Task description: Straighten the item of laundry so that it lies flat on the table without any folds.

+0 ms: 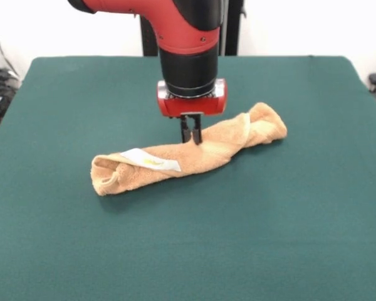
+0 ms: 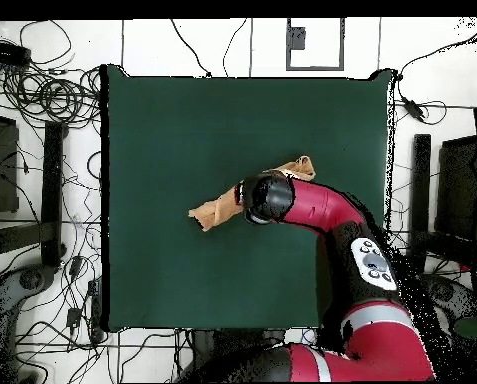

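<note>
In the front view the near half of the counter (image 1: 188,251) is bare green felt, wide open from its front edge up to the towel (image 1: 188,153). The towel lies near the middle of the counter as a long twisted roll, running from about 8 o'clock to 2 o'clock of the centre. Its near left end is a loose open fold with a small white label (image 1: 151,161) lying on top. Its far right end is bunched into a rounded knot. Open felt surrounds the roll on every side, and no part of it comes near a counter edge.

The claw (image 1: 191,133) comes straight down onto the middle of the roll, its dark tips drawn together and pressed into the cloth, pinching a ridge of the towel. The red wrist (image 1: 191,99) and black cuff above it block the strip of counter directly behind. The far edge of the counter is partly cut off by the arm and a dark upright at 12 o'clock.

In the overhead view the arm (image 2: 327,210) covers the middle of the towel (image 2: 212,212), so only its two ends show, one toward 9 o'clock of the wrist and one toward 1 o'clock. The claw itself is hidden under the wrist there. Cables (image 2: 52,95) lie on the floor beyond the counter's edges.
</note>
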`<state>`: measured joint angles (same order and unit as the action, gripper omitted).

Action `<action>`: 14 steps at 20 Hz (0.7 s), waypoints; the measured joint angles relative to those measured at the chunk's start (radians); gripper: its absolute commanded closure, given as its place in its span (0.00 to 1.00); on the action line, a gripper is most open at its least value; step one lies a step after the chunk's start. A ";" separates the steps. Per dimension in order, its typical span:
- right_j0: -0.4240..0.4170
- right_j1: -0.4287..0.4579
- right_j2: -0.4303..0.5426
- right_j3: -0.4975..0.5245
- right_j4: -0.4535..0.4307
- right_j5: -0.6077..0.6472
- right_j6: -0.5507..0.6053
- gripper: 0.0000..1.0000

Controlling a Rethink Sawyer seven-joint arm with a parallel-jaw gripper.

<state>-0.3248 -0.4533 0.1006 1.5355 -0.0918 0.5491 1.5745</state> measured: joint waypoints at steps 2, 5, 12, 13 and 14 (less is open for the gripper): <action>0.000 0.003 -0.004 -0.009 0.006 0.029 0.000 1.00; -0.003 0.009 -0.017 -0.047 0.029 0.211 0.000 1.00; -0.003 -0.006 -0.042 -0.079 0.042 0.517 0.000 1.00; -0.003 -0.016 -0.043 -0.083 0.042 0.565 0.000 1.00; -0.003 -0.024 -0.043 -0.084 0.043 0.588 0.000 1.00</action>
<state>-0.3276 -0.4774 0.0574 1.4512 -0.0492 1.1369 1.5745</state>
